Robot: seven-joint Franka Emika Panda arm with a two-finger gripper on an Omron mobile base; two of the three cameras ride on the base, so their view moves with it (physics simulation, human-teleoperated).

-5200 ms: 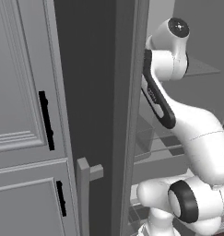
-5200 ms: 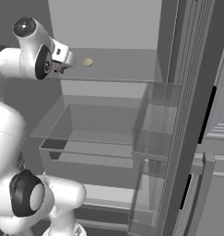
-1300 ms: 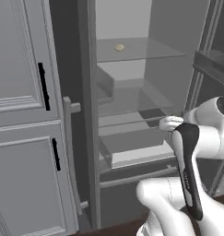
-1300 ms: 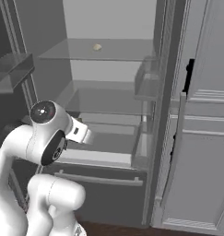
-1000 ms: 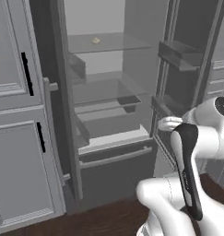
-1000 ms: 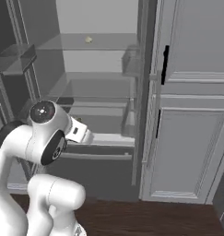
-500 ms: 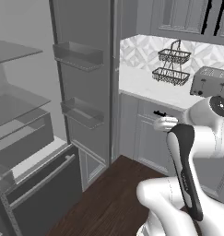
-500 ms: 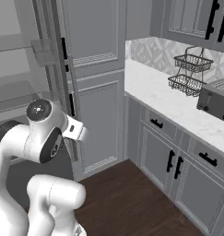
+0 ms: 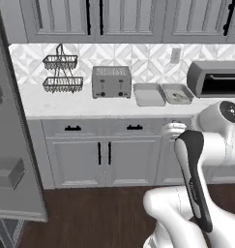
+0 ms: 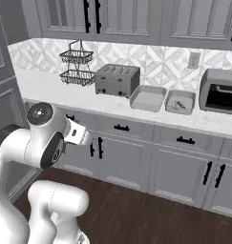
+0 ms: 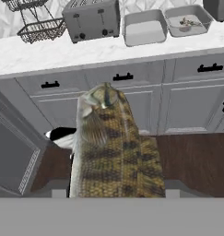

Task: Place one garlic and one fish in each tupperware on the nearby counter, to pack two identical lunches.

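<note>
Pinching a mottled brown fish [image 11: 114, 147] in the claw [image 11: 111, 193], two tupperware [image 9: 149, 94] on the counter [image 9: 80, 106] beside a toaster [image 9: 111, 81]

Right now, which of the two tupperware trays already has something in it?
The right tupperware, next to the dark oven, holds small items. The left tupperware, beside the toaster, looks bare inside.

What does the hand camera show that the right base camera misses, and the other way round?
Hand view alone: a mottled brown fish rising between the gripper's fingers, held up close. Right base view alone: the white arm. Both: the toaster, the wire basket rack, an empty tupperware tray and a second tray with something already in it.
</note>
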